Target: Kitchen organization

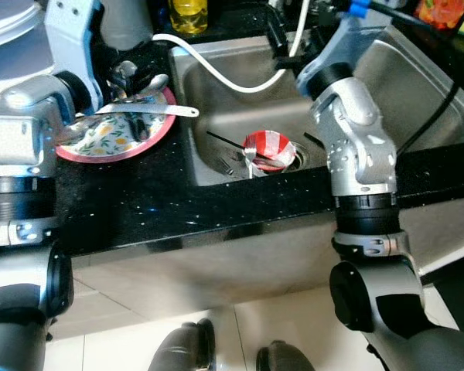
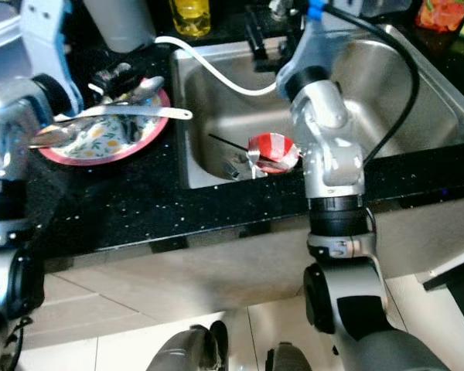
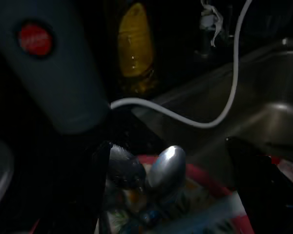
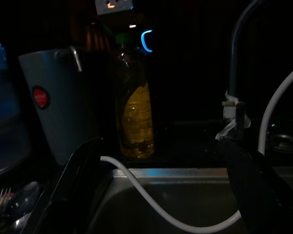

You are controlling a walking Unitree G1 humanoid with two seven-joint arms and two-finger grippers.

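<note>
Spoons (image 3: 158,168), two of them, are lying on one floral plate (image 1: 139,143) beside the sink (image 1: 240,100), half lost in dark in the wrist view. Left gripper (image 3: 176,190) is hovering open over them; right gripper (image 4: 161,190) is spreading open above the sink, where one red-and-white cup (image 1: 269,148) is lying.

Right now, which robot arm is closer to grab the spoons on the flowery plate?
Probably the left. Its gripper is right at the spoons on the plate, fingers apart. The right gripper is over the sink.
</note>
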